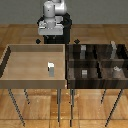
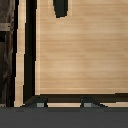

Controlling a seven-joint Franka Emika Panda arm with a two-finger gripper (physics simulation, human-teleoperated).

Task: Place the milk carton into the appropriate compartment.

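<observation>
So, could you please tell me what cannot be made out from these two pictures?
- End effector: the wrist view's edge cuts it off, so open or shut is unclear; in the exterior view the arm hides it.
- Milk carton: too small and blurred in the exterior view for any markings; only partly visible, as a dark shape, at the top edge of the wrist view.
- Compartment items: blurred grey shapes.

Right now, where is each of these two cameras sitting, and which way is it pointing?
Exterior view: off the arm, raised, facing the robot across the light bin with the milk carton and the dark compartment bin; the arm's upper body shows.
Wrist view: on the wrist, looking down at pale wood; fingertips of the gripper show.
Shared: probably wooden floor; the carton appears in both views.
</observation>
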